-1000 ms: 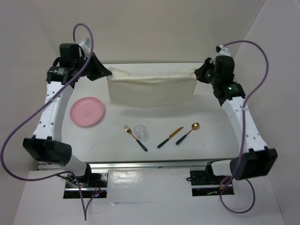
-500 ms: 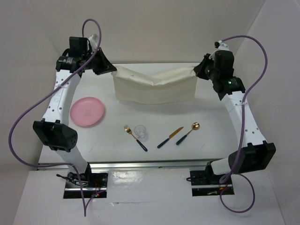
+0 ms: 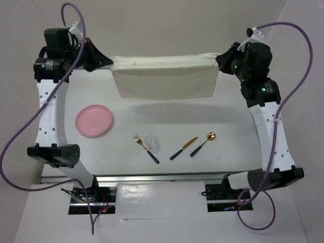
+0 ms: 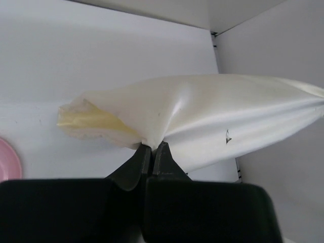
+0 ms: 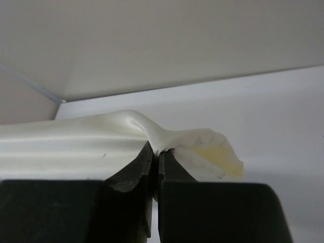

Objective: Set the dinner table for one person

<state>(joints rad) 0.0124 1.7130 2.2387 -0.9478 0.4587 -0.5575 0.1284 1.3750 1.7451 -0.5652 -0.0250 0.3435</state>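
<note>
Dinner table [image 3: 238,129]: lies beneath cream cloth [image 3: 164,83], stretched left to right above its far half, ends clamped in left gripper [image 3: 111,65] and right gripper [image 3: 218,58].

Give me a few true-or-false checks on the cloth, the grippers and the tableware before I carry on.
1. The left gripper and right gripper are each shut on a corner of the cloth. True.
2. The cloth lies flat on the table. False: it hangs stretched between the two grippers.
3. The plate is covered by the cloth. False: it sits uncovered at the table's left side.
4. The glass stands right next to the fork. True.
5. The spoon lies to the right of the knife. True.
</note>
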